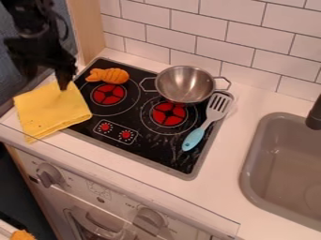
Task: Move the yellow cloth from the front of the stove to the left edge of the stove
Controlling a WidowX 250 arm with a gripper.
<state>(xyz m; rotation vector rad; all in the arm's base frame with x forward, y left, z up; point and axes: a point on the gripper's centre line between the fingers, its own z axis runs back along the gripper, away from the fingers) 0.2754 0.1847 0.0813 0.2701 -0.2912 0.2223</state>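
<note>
The black gripper [62, 76] hangs at the upper left, its lower end at the top part of a folded yellow cloth [53, 110]. The gripper is open and does not grip the fabric. The cloth lies over the stove's left edge and the counter beside it. Just right of the gripper, an orange croissant-like toy [108, 75] rests at the stove's back left. A steel pot [184, 84] with two wire handles stands at the back right burner. In front of it and to the right lies a spatula [205, 122] with a slotted grey head and light blue handle.
The black stove top [139, 149] with red burners is set in a white counter [232, 159]. A grey sink [252, 165] with a dark faucet [315, 116] is at the right. White tiles [194, 26] rise behind, and a clear panel runs along the front edge.
</note>
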